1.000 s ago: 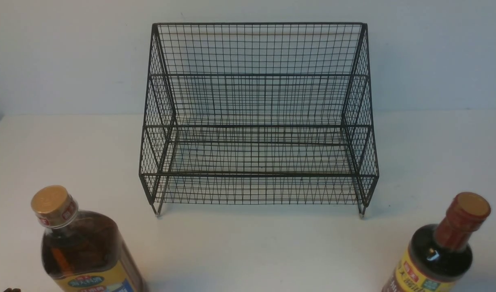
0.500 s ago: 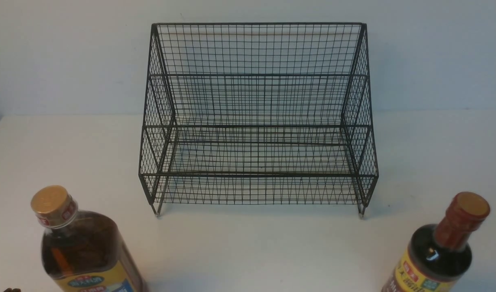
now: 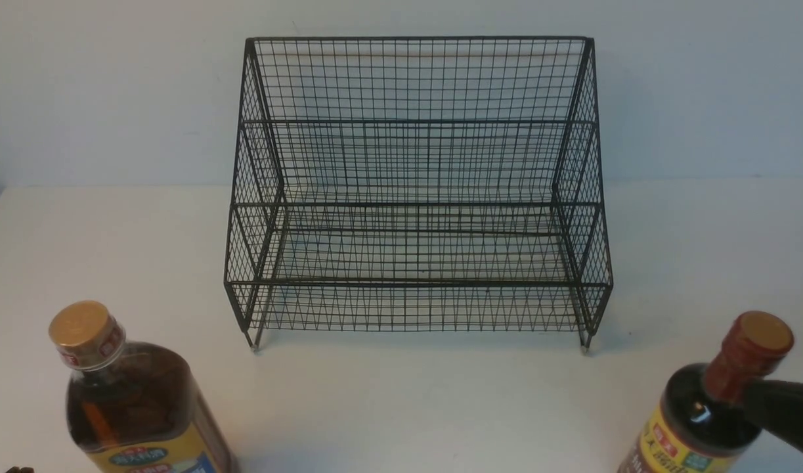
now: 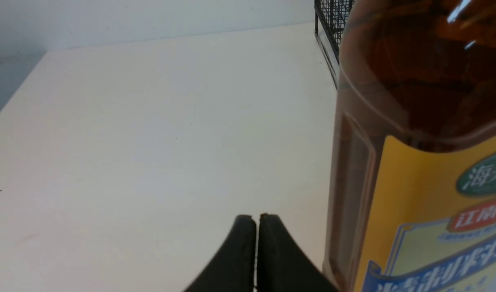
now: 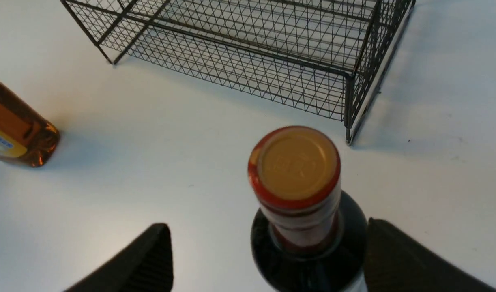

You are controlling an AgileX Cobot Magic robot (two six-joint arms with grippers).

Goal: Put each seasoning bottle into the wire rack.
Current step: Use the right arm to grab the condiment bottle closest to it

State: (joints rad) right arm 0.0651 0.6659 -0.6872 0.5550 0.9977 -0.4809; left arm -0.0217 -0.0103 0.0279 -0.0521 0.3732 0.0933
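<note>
The big amber bottle (image 4: 414, 101) near the left gripper (image 4: 258, 251) is cut off by the picture's edge. Beyond the right gripper (image 5: 268, 259), the wire rack's (image 5: 248, 48) top is cut off too.

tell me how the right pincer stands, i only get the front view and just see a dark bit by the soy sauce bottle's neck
Observer: The right pincer is open; the soy sauce bottle shows between its fingers, with a visible gap to one of them.
Operator: and the left one, has it got the cooking wine bottle
Observer: No, the left pincer is shut with nothing between its fingertips, and the cooking wine bottle shows off to one side of them.
</note>
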